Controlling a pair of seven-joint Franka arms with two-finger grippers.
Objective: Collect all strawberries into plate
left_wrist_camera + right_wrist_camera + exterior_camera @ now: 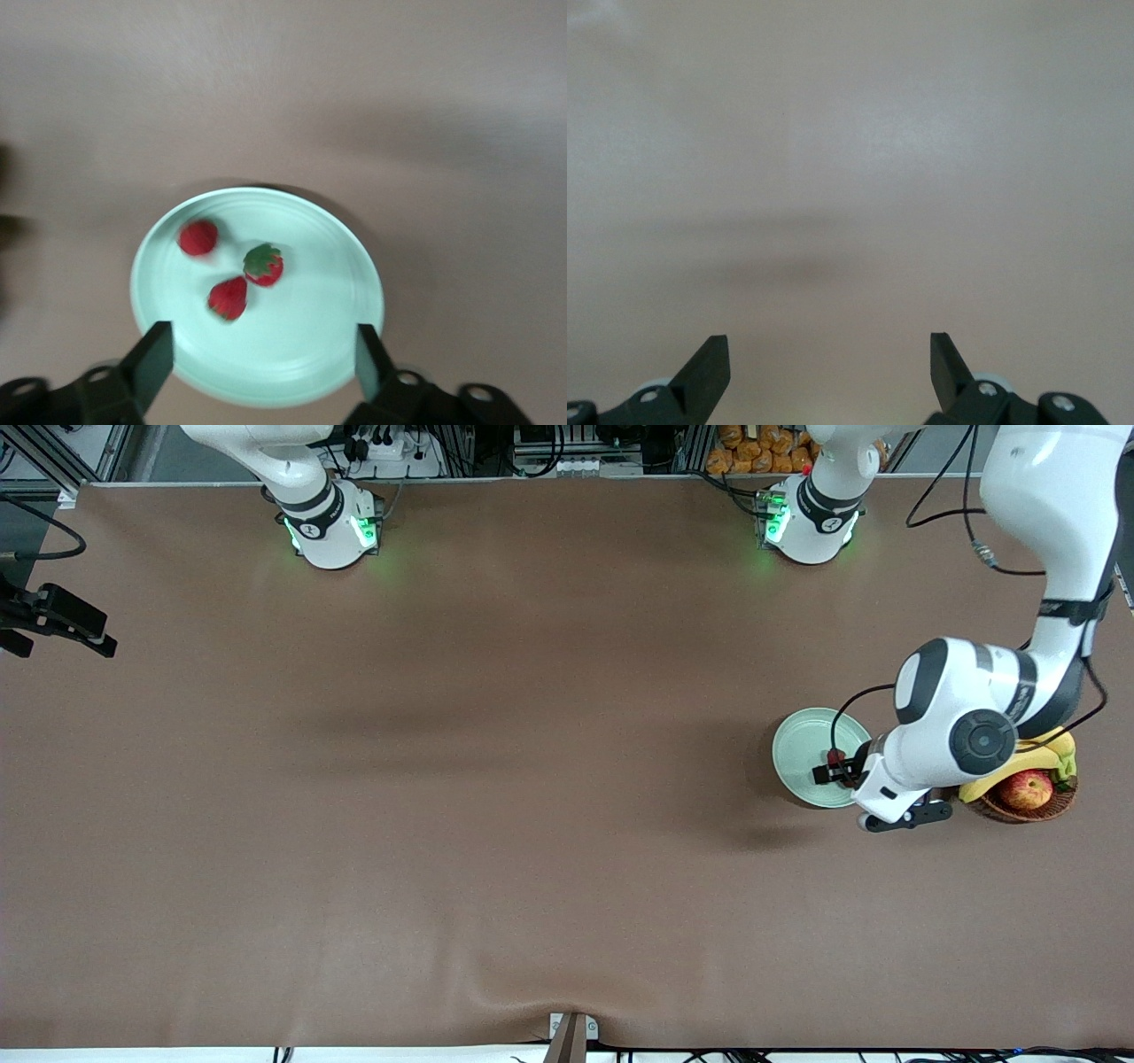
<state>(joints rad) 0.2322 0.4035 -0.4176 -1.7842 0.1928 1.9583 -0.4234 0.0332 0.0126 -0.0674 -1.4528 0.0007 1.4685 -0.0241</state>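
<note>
Three strawberries lie close together in the pale mint-green plate (323,232): one (198,237) near the rim, one with a green cap (264,265) at the middle, one (229,297) beside it. My left gripper (264,341) hangs open just above the plate (802,746), with nothing between its fingers (152,359). In the front view the left gripper (834,768) is over the plate's edge toward the basket, with a bit of red strawberry (833,756) showing beside it. My right gripper (830,359) is open over bare brown table and holds nothing.
A brown wicker basket (999,810) with a red-yellow apple (1026,788) and a banana (1038,758) stands right beside the plate, under the left arm's elbow. My black right gripper juts in at the right arm's end of the table.
</note>
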